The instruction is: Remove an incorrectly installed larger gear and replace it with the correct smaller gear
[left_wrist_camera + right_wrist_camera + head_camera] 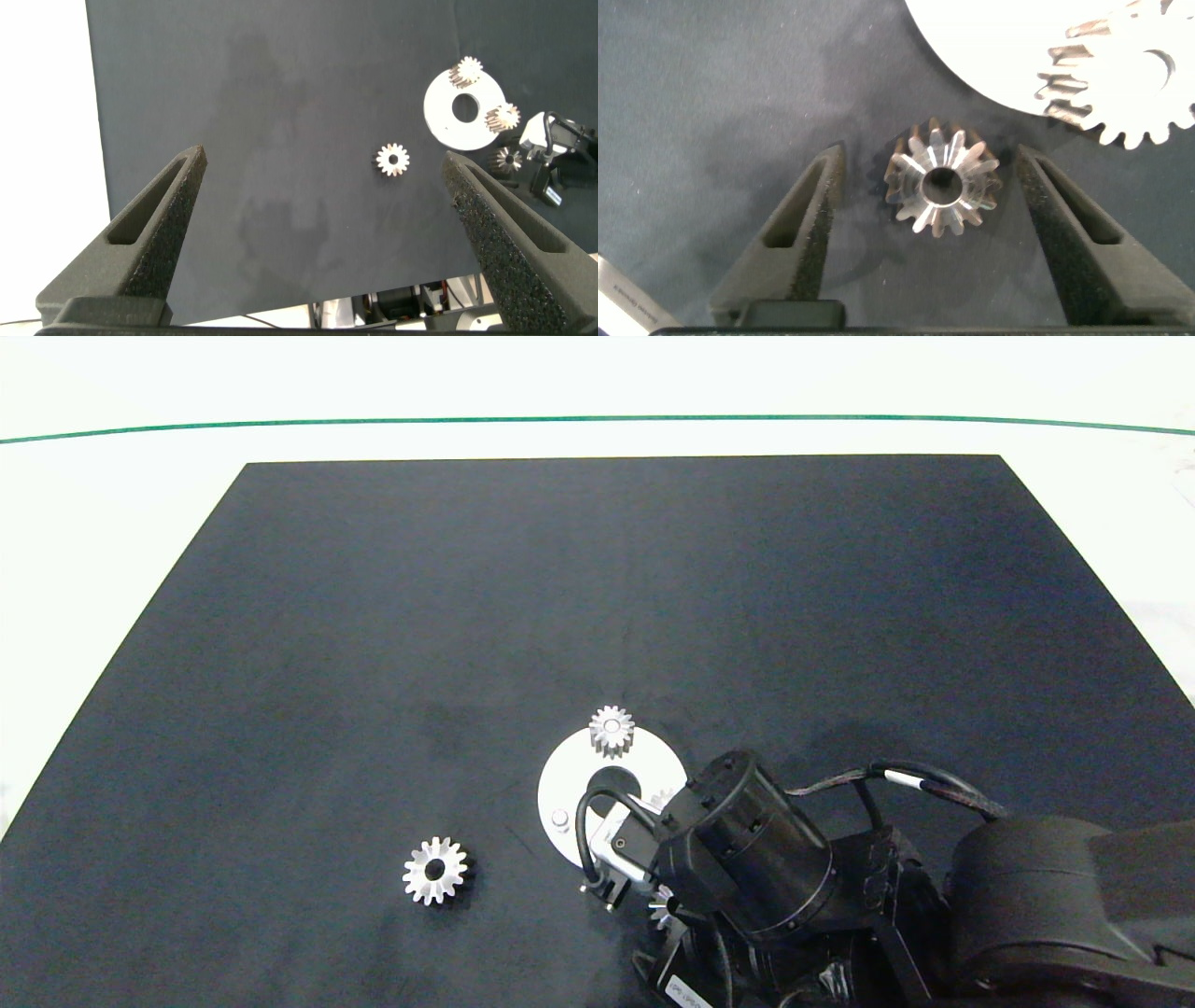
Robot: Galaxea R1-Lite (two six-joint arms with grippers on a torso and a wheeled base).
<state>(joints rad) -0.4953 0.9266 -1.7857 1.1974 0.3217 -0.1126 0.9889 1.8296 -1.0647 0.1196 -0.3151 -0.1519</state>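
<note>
Larger gear (435, 870): lies flat on the black mat, well left of the round plate, nothing touching it.
Surface: black mat (560, 597) on a white table (112, 523); a thin green line (373, 422) runs across the far side.
Round plate (569, 784): white disc with a dark centre hole; one small gear (612, 731) sits on its far edge, a second small gear (505, 117) on its right side, mostly hidden by the arm in the head view.
Smaller gear (945, 182): flat on the mat just beside the plate's near edge.
Right gripper (934, 201): low over the mat, fingers spread either side of the smaller gear, not touching it.
Left gripper (327, 215): raised above the mat's left part, fingers wide apart, holding nothing.
</note>
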